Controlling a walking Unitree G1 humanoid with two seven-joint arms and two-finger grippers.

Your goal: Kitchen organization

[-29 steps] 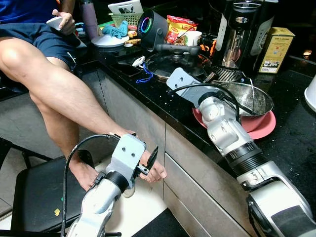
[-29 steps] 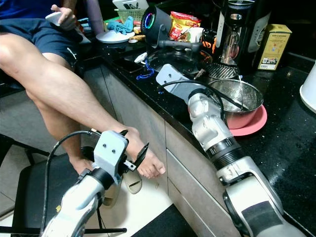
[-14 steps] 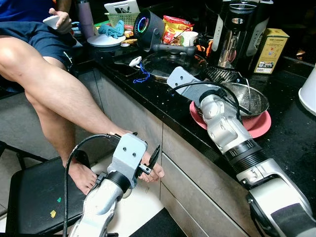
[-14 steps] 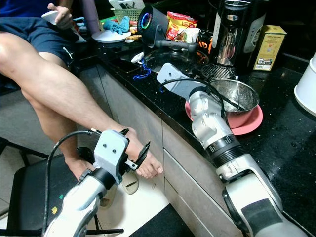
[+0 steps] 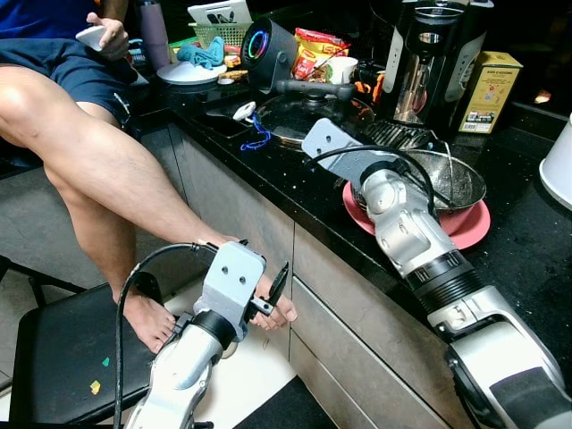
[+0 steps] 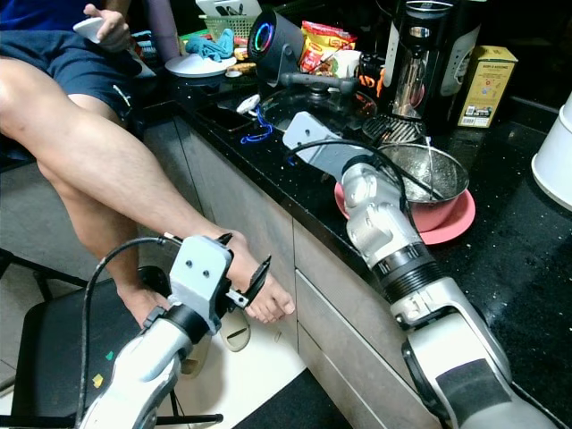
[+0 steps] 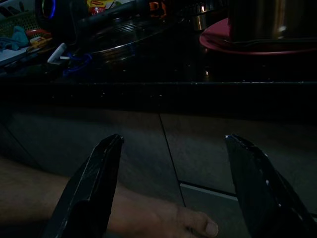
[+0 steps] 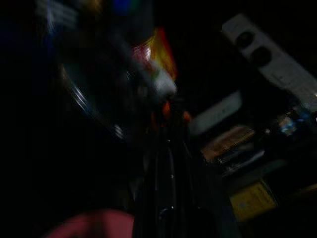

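Observation:
A steel bowl (image 5: 451,179) with a utensil in it sits on a pink plate (image 5: 474,228) on the black counter (image 5: 295,183). My right arm reaches over the counter edge, its wrist (image 5: 335,152) just left of the bowl. In the right wrist view my right gripper (image 8: 164,196) is a dark shape above the plate (image 8: 94,223). My left gripper (image 5: 271,298) hangs low in front of the cabinet, open and holding nothing, its fingers (image 7: 106,163) spread wide, right beside a seated person's bare foot (image 5: 279,311).
A glass-lidded pan (image 5: 304,112), a black speaker (image 5: 268,49), snack packets (image 5: 320,49), a coffee maker (image 5: 429,63) and a yellow box (image 5: 494,80) crowd the counter's back. The person's leg (image 5: 107,161) crosses the left. A black stool (image 5: 63,357) stands below.
The camera has shifted slightly, so the whole scene sits a little differently. Neither arm has visibly moved against the counter or the foot.

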